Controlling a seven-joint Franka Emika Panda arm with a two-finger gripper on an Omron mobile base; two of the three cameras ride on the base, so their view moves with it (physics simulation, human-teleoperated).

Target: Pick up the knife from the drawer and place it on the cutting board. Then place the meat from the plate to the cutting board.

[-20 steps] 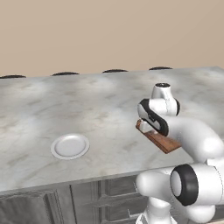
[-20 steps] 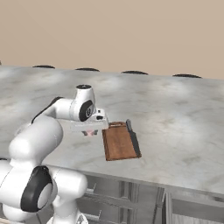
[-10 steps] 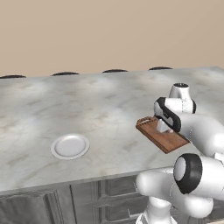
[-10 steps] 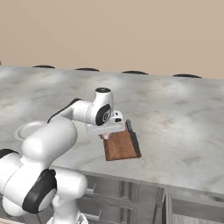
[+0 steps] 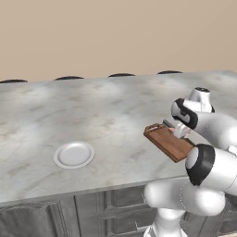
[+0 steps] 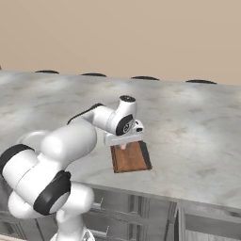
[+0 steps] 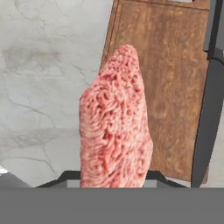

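Currently listed: my pincer (image 6: 124, 145), clamped on the meat (image 7: 116, 127), held above the near left part of the cutting board (image 7: 168, 87). Knife (image 7: 209, 103): lying along the board's right edge, handle toward the far end. Plate (image 5: 74, 154): on the marble counter (image 5: 92, 111), well apart from the board.
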